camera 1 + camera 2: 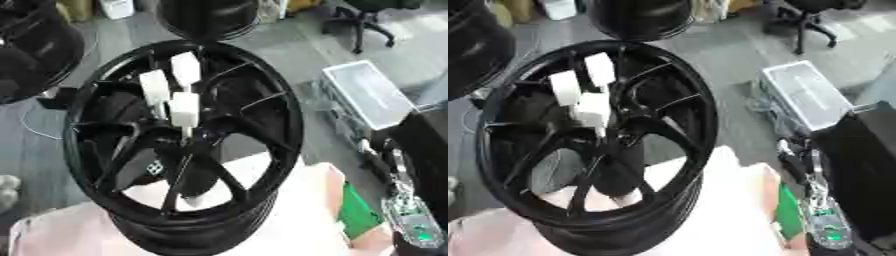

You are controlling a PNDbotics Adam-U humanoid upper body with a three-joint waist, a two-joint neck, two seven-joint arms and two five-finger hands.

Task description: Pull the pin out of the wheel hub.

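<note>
A black spoked wheel hub stands tilted on a pale pink table, filling the middle of both eye views. Three white block-shaped pin heads rise from its centre: one at the top, one to the left and one lowest. The lowest one has a thin stem running down into the hub's middle. My right hand and arm show as a dark mass at the right edge, with a green lit board below. It is well apart from the pins. My left hand does not show.
More black wheels lie on the floor at the far left and the top centre. A grey lidded case sits on the floor to the right, an office chair behind it. A green object lies at the table's right edge.
</note>
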